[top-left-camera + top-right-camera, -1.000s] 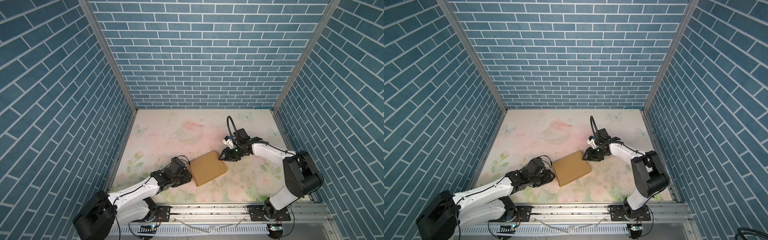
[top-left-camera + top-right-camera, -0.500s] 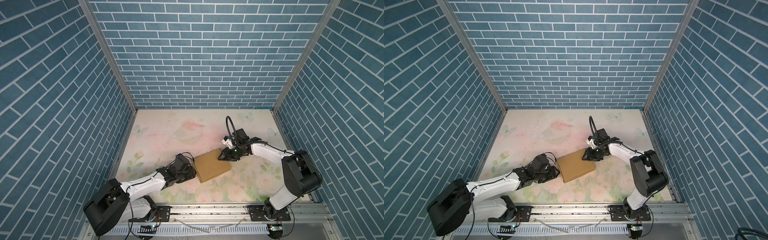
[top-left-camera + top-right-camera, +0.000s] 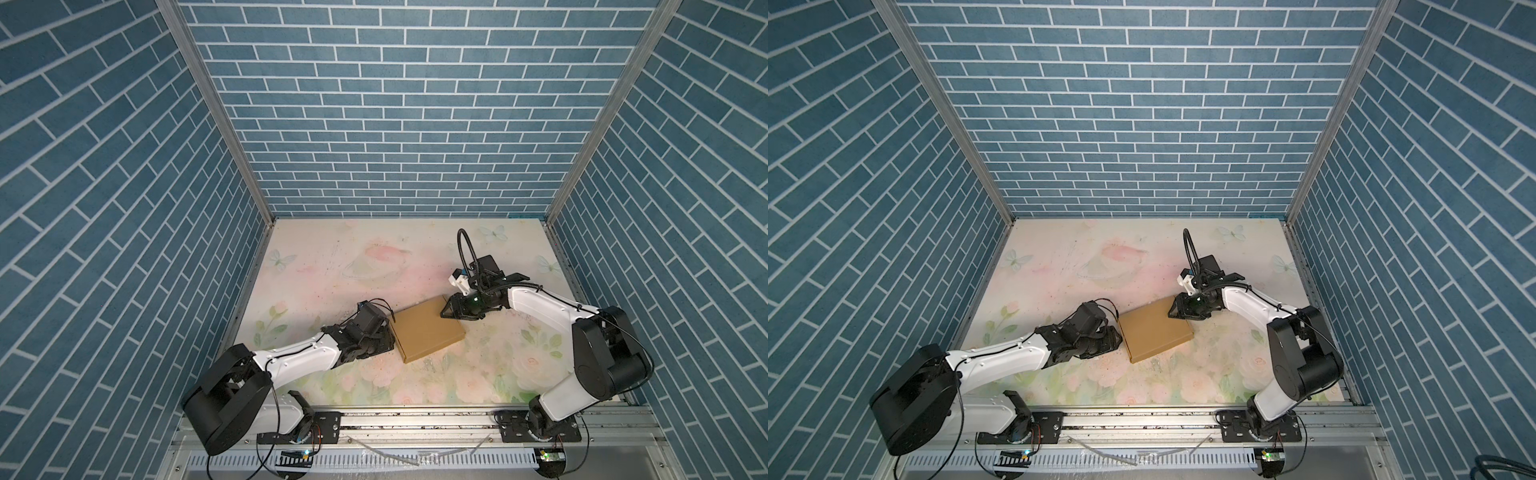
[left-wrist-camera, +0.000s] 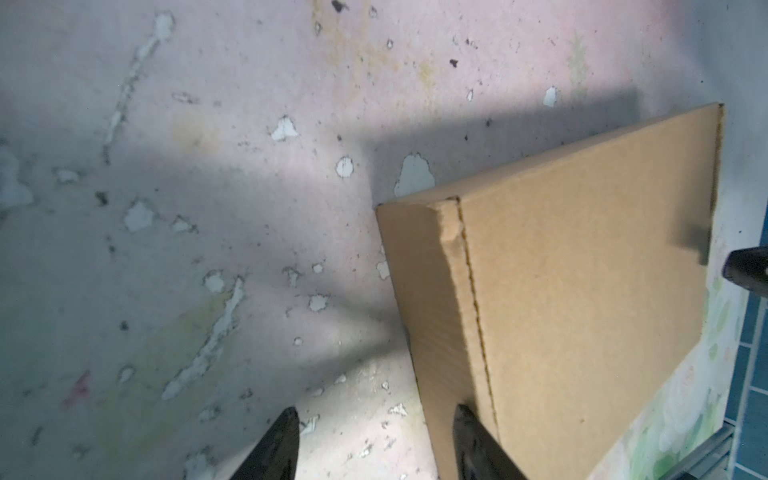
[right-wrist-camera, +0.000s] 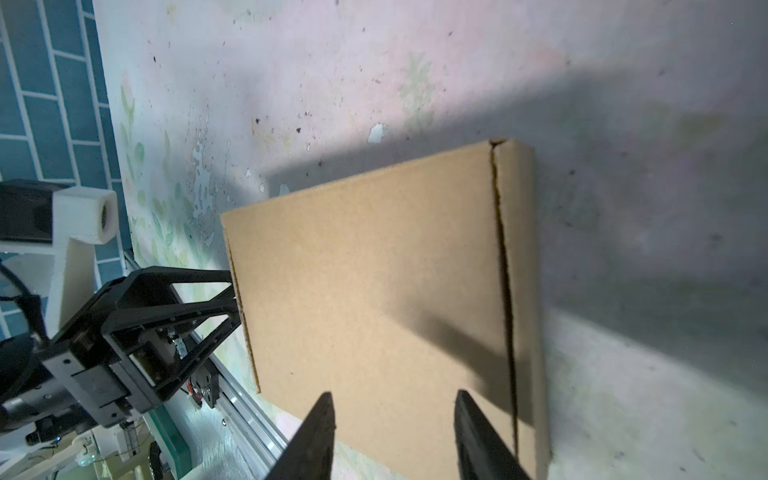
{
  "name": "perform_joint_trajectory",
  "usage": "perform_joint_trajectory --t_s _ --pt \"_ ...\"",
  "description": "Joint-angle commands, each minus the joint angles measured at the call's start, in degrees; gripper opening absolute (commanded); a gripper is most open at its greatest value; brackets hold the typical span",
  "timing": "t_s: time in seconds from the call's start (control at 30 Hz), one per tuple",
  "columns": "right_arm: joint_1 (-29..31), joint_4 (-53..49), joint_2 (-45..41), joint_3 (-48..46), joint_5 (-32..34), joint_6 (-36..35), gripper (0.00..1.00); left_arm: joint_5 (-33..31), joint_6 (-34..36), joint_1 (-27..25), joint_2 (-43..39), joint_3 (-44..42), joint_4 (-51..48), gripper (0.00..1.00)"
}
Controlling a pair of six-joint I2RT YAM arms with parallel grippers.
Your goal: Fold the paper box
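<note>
My left arm [image 3: 299, 361] lies stretched low over the table [image 3: 353, 266]. My left gripper [image 3: 390, 333] sits at the 9 o'clock edge of the paper box [image 3: 428, 330], jaws spread, with one finger [image 4: 471, 440] against the side wall. My right arm [image 3: 540, 303] reaches in bent, and my right gripper [image 3: 446, 311] is at the box's 1 o'clock corner, jaws spread over the lid and pinching nothing. The box lies closed and flat, toward 6 o'clock from the table's middle.
</note>
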Motion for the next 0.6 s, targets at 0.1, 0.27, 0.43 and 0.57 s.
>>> perform_joint_trajectory --t_s 0.1,0.27,0.43,0.57 --pt "-3.21 -3.60 -1.87 2.47 1.70 -4.30 0.47 -2.53 3.54 0.80 4.41 6.04 -3.28 0.60" --pt "-3.41 -2.56 -1.43 1.79 0.44 -4.13 0.47 -2.38 6.13 1.58 8.40 11.18 -4.65 0.60" --pt "-3.52 -2.61 -2.89 1.19 0.92 -3.99 0.48 -2.14 7.31 1.89 11.12 13.82 -4.73 0.60" --pt "-3.62 -3.12 -4.61 0.86 1.09 -3.99 0.48 -1.92 8.15 2.20 13.03 15.41 -4.80 0.60"
